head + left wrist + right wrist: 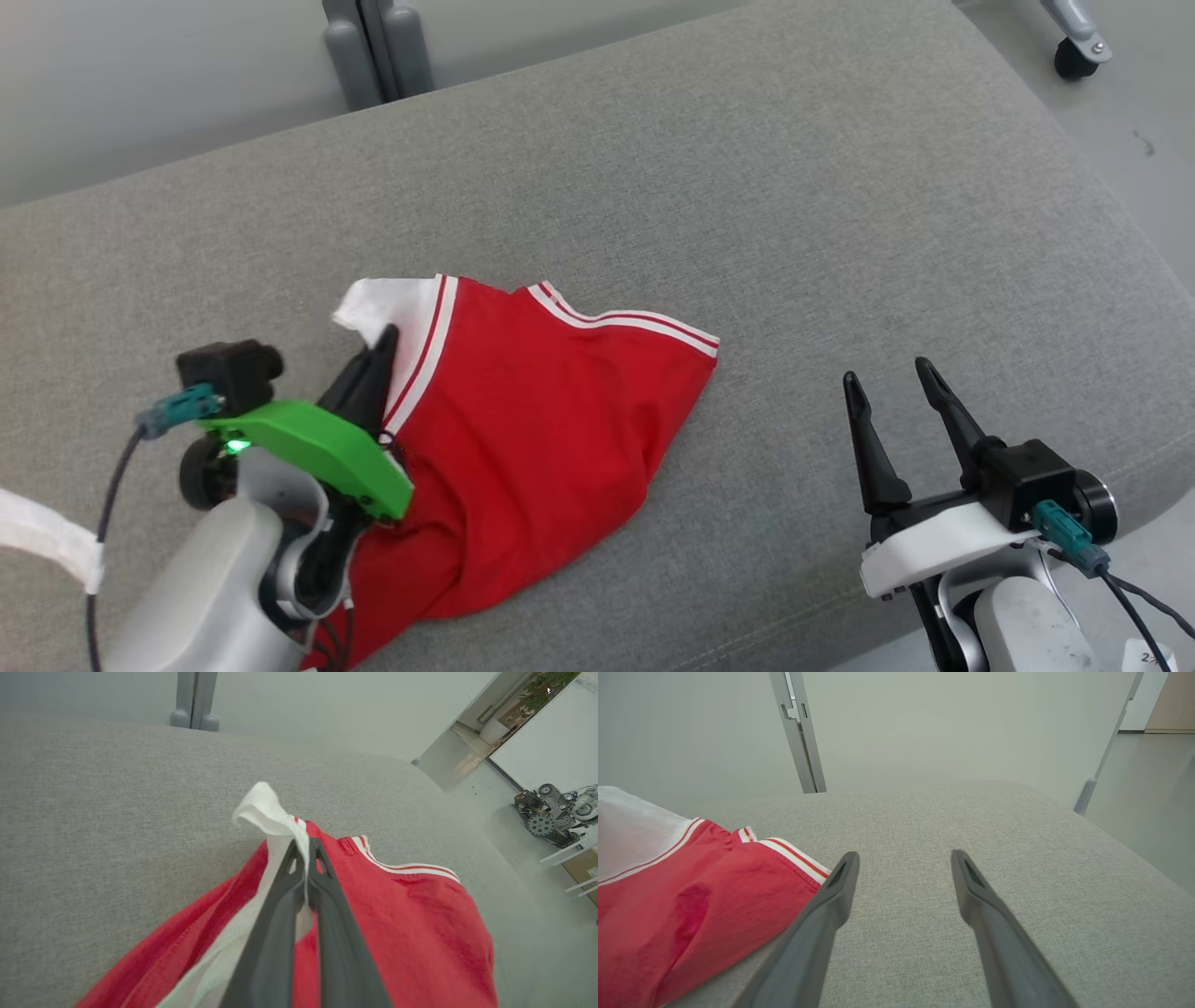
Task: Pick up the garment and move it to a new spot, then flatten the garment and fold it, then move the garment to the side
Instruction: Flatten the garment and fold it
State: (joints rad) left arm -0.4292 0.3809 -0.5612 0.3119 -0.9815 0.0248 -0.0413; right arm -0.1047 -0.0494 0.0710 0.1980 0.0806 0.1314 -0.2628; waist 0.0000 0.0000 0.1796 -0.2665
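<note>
The red garment [541, 411] with white stripes lies crumpled on the soft, woven grey worktop [747, 187], near its front left. The left hand [385, 338] pinches its white corner. The right hand [887, 371] is spread wide over bare worktop, well apart from the garment. A grey post [378, 47] stands behind the far edge.

Grey woven-fabric padded table [653, 168], rounded edges. Plain pale grey-green wall [948, 728] behind it. Grey two-part metal upright [378, 47] stands at the table's far edge. Pale grey smooth floor [1139, 168] to the right, with a black castor wheel [1074, 58] on a grey leg there. Farther off, wheeled grey machinery [551, 816] beside a white partition [546, 751]. Light soft and even.
</note>
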